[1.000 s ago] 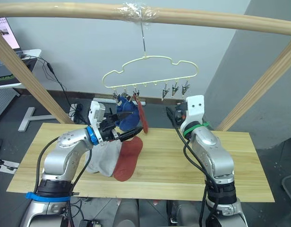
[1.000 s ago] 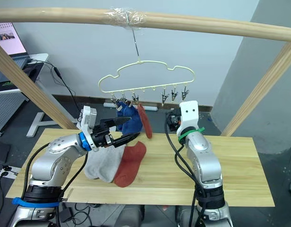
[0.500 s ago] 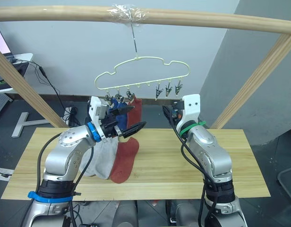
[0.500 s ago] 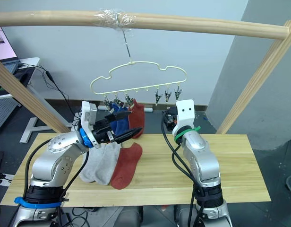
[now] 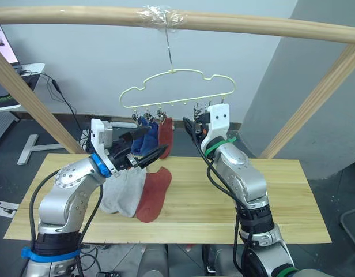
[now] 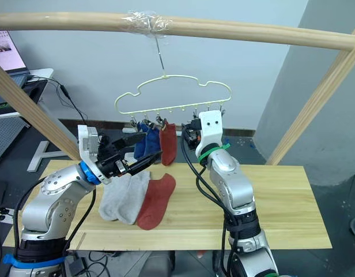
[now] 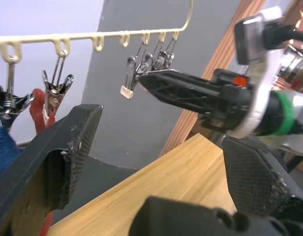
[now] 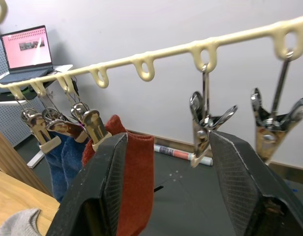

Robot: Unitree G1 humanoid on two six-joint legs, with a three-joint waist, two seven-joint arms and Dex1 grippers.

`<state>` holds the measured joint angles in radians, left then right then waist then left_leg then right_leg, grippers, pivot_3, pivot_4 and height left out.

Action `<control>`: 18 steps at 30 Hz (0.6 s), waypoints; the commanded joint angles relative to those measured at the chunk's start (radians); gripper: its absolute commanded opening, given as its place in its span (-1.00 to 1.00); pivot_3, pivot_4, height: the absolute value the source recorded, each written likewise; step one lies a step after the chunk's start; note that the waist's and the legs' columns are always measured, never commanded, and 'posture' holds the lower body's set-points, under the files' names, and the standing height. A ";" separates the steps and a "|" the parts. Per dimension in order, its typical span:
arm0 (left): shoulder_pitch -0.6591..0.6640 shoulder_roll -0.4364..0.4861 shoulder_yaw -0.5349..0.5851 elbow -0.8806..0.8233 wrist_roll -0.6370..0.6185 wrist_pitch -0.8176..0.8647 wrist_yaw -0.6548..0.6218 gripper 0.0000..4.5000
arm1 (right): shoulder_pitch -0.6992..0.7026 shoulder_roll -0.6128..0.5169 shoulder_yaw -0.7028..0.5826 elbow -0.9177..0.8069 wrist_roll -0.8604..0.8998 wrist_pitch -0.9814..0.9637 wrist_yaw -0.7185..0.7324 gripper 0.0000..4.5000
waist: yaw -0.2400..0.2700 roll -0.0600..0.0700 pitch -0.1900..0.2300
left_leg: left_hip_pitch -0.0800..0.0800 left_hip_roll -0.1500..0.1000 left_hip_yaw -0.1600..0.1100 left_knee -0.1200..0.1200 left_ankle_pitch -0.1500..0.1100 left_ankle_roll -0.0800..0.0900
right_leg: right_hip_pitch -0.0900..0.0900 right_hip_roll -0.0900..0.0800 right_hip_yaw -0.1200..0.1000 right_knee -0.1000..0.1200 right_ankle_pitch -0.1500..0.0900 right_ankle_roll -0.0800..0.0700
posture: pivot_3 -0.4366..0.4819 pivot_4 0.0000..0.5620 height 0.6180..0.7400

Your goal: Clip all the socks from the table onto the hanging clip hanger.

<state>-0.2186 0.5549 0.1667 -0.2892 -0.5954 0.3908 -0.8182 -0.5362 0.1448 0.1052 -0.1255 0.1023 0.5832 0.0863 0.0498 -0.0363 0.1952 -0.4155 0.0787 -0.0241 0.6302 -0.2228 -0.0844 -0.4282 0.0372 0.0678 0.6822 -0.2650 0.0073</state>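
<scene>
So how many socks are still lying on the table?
3: two light grey socks overlapping side by side, and one rust red sock beside them on the table. Another could hide underneath.

Right hand (image 8: 164, 196) among free clips (image 8: 204, 123), hung socks (image 6: 157, 141) crowding hanger's left

The clip hanger (image 5: 177, 89) is hung from a pole (image 5: 235, 23) above the table (image 5: 293, 196). Three socks (image 5: 154, 131) are clipped at its left end. On the table below, three more socks (image 5: 140, 190) are laid side by side, left of centre.
</scene>
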 commanded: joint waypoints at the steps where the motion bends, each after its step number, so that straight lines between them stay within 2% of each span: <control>1: 0.008 0.019 0.032 -0.044 -0.018 -0.011 -0.006 1.00 | -0.062 0.034 -0.019 0.010 0.035 -0.039 -0.001 0.21 | 0.004 0.000 0.000 | 0.000 0.000 0.000 0.000 0.000 0.000 | 0.000 0.000 0.000 0.000 0.000 0.000 | 0.48 -0.45 1.00; 9: 0.017 0.021 0.036 -0.032 -0.014 -0.019 -0.002 1.00 | -0.105 0.021 -0.022 0.053 0.053 -0.053 -0.007 0.21 | 0.007 0.000 0.000 | 0.001 0.000 0.000 0.000 0.000 0.000 | 0.000 0.001 0.000 0.001 0.000 0.000 | 0.49 -0.43 1.00; 18: 0.037 0.026 0.049 -0.035 -0.021 -0.022 -0.014 1.00 | -0.083 0.026 -0.018 0.031 0.060 -0.026 -0.033 0.21 | 0.007 0.000 0.000 | 0.001 0.000 0.000 0.000 0.000 0.000 | 0.000 0.001 0.000 0.000 0.000 0.000 | 0.49 -0.39 1.00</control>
<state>-0.1830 0.5660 0.1907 -0.2938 -0.5987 0.3851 -0.8219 -0.6069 0.1356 0.0898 -0.0520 0.1433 0.5595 0.0596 0.0573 -0.0359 0.1954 -0.4147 0.0792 -0.0245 0.6301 -0.2226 -0.0839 -0.4281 0.0378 0.0675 0.6827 -0.2648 0.0071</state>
